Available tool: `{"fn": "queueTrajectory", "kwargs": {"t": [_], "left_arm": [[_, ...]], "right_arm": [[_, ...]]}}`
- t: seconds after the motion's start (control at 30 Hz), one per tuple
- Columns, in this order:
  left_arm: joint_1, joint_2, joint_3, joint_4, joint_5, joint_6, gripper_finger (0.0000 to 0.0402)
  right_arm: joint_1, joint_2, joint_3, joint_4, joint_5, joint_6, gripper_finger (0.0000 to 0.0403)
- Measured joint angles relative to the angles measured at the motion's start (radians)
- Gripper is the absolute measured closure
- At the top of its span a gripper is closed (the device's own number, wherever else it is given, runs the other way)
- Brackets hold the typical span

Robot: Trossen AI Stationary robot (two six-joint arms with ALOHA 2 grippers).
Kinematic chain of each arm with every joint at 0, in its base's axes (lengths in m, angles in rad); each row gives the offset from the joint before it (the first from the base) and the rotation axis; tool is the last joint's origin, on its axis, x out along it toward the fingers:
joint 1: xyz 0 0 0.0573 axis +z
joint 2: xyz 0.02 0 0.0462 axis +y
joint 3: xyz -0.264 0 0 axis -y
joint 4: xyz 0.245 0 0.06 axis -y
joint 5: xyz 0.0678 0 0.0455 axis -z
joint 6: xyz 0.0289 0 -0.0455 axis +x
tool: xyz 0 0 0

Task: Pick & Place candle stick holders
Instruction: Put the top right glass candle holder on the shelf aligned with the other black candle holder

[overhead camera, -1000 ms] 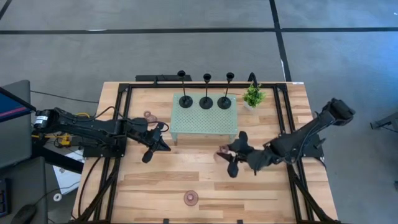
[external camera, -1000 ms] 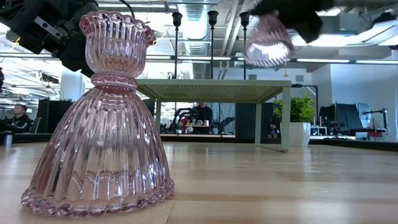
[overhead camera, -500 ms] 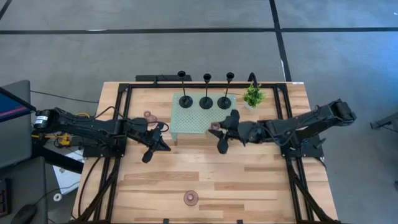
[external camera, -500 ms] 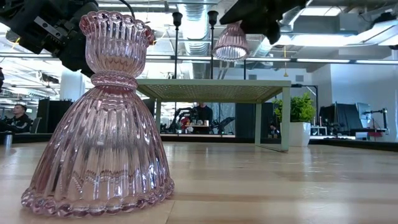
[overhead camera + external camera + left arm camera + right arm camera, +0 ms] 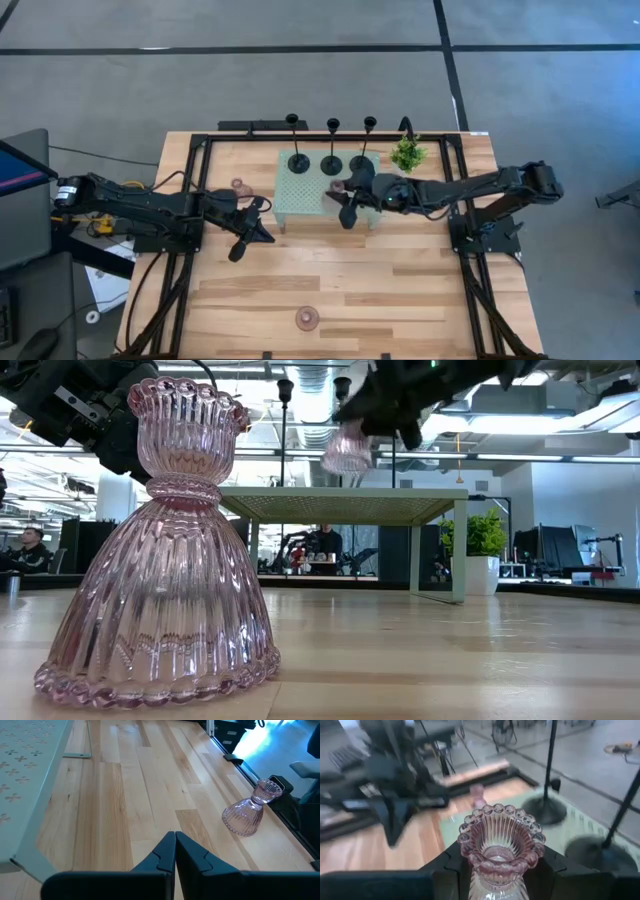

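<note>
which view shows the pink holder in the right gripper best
The right wrist view: the held pink holder stands large at the lower middle of the frame, clamped between the right gripper fingers. The low view shows it small; the high view barely; the left wrist view not at all.

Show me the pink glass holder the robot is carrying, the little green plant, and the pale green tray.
pink glass holder [image 5: 501,837], right wrist view, scalloped rim.
green plant [image 5: 406,153], high view, leaves.
pale green tray [image 5: 300,192], high view, bare perforated top.

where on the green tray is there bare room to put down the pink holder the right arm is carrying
The pale green tray is crowded along its far edge, where three black holders stand in a row. Its near strip is bare, widest at the left corner. The right gripper, shut on the pink holder, hovers over the tray's near right part.
</note>
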Motion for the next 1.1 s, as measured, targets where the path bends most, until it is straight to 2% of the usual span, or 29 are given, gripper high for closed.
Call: {"fn": "queueTrajectory", "kwargs": {"t": [0.47,1.1], "left_arm": [[0.000,0.000,0.000,0.000,0.000,0.000,0.0392],[0.000,0.000,0.000,0.000,0.000,0.000,0.0392]], "right_arm": [[-0.048,0.086,0.001,0.032,-0.007,0.001,0.0282],[-0.076,0.087,0.001,0.039,-0.006,-0.009,0.0274]]}}
